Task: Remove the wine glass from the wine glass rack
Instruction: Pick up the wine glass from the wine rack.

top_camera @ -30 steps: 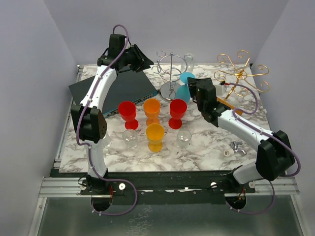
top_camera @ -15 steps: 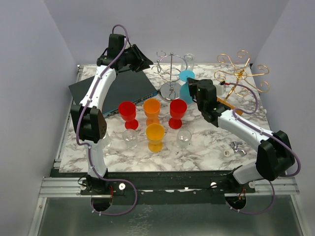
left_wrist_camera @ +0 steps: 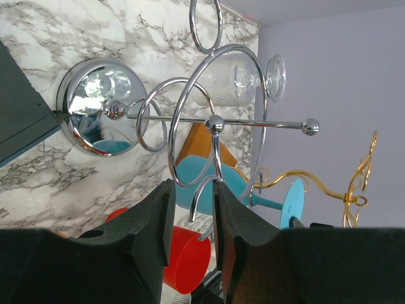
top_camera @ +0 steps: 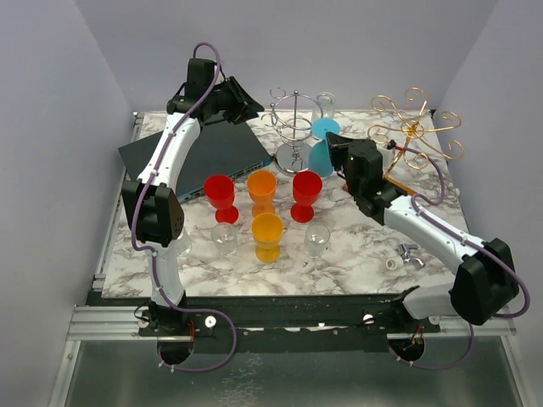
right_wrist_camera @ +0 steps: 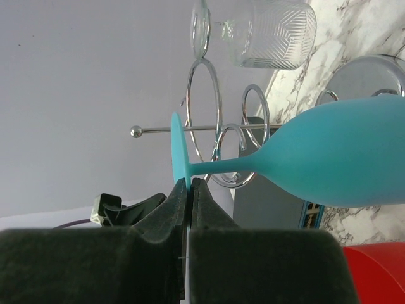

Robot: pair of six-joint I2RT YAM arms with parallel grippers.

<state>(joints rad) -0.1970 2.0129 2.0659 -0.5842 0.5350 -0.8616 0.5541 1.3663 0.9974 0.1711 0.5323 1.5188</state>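
Note:
The chrome wine glass rack [top_camera: 294,127] stands at the back middle of the table; it also shows in the left wrist view [left_wrist_camera: 215,123] and the right wrist view [right_wrist_camera: 205,126]. My right gripper [top_camera: 331,136] [right_wrist_camera: 190,183] is shut on the foot of a teal wine glass [top_camera: 318,158] [right_wrist_camera: 342,158], held upside down beside the rack's right side. I cannot tell whether its stem is free of the rack's loops. My left gripper [top_camera: 253,108] [left_wrist_camera: 193,183] is partly open and empty near the rack's left side. A clear ribbed glass [top_camera: 325,106] [left_wrist_camera: 228,85] hangs on the rack.
A gold wire rack [top_camera: 416,127] stands at the back right. Two red cups [top_camera: 220,193], two orange cups [top_camera: 267,231] and small clear glasses [top_camera: 316,239] stand in the middle. A dark flat box [top_camera: 204,157] lies at the back left. Small metal parts [top_camera: 407,253] lie front right.
My right gripper has raised the teal glass a little, and the right arm's elbow has swung right. The left arm has not moved.

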